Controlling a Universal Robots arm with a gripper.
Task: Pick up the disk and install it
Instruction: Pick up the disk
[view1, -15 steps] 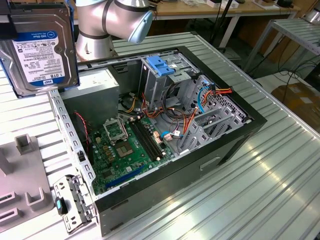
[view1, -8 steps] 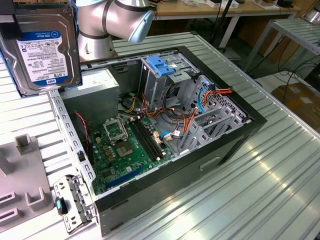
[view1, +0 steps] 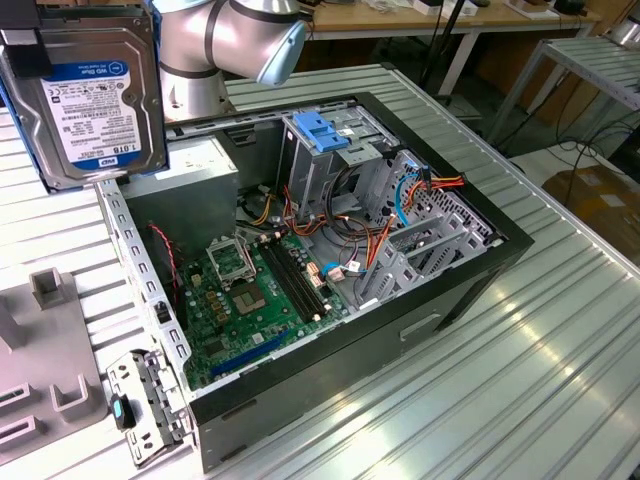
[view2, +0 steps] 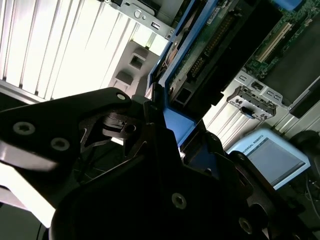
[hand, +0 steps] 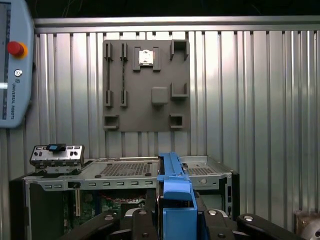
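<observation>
The disk hangs upright in the air at the exterior view's upper left, its white and blue label facing the camera, well above the table. My gripper is shut on it, with black fingers on either side of its blue rail in the first wrist view. The second wrist view shows the disk's green circuit-board underside and blue rail running out from the jaws. The open computer case lies to the exterior view's right of the disk, with the metal drive cage and its light-blue latch at its far side.
A grey fixture plate lies on the ribbed metal table left of the case in the exterior view. A small metal bracket rests by the case's near left corner. Motherboard and loose cables lie inside the case. A teach pendant hangs nearby.
</observation>
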